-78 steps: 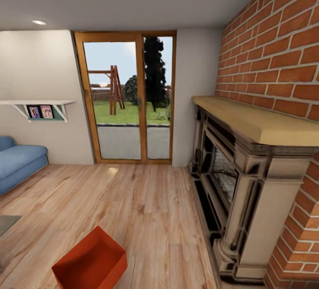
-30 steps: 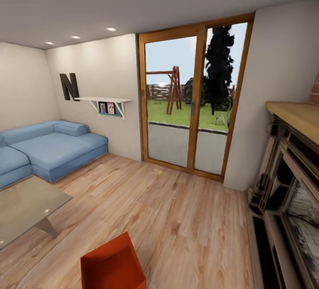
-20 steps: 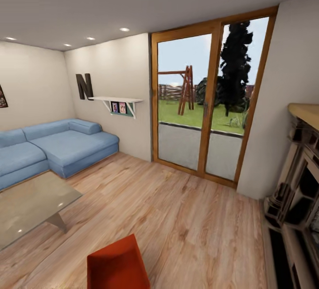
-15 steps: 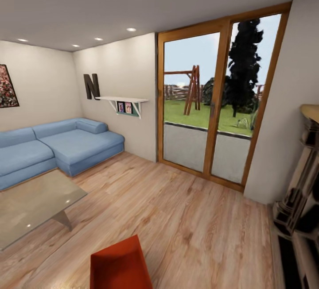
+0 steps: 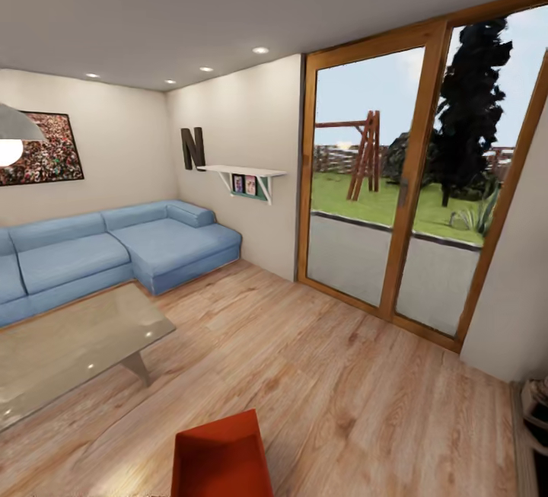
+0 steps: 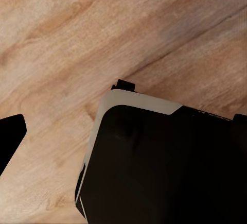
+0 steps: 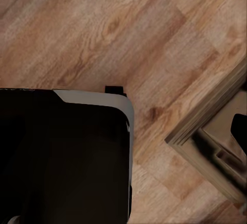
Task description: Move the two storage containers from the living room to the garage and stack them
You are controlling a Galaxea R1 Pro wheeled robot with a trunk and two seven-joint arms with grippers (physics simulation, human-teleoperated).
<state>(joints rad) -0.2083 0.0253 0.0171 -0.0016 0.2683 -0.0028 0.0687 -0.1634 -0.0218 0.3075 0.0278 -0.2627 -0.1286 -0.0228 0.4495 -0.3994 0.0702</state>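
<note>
So, scanning left to right in the head view: framed reddish picture (image 5: 42,148) on the beige wall, blue fabric sectional sofa (image 5: 114,246) under it, glass-topped coffee table (image 5: 72,345) in front, then the wood-framed glass doors (image 5: 411,200) looking out on a lawn. One red-orange rectangular storage container (image 5: 221,457) sits on the light wood-plank floor (image 5: 335,375) at the bottom edge, near the robot. No idea where its twin is. Both wrist views look down past the robot's dark body at planks, so I can't tell whether either gripper is spread or clamped. My worry: the bin sits so low in view that rolling forward could shove it, and the table corner is near enough to clip on a turn.
</note>
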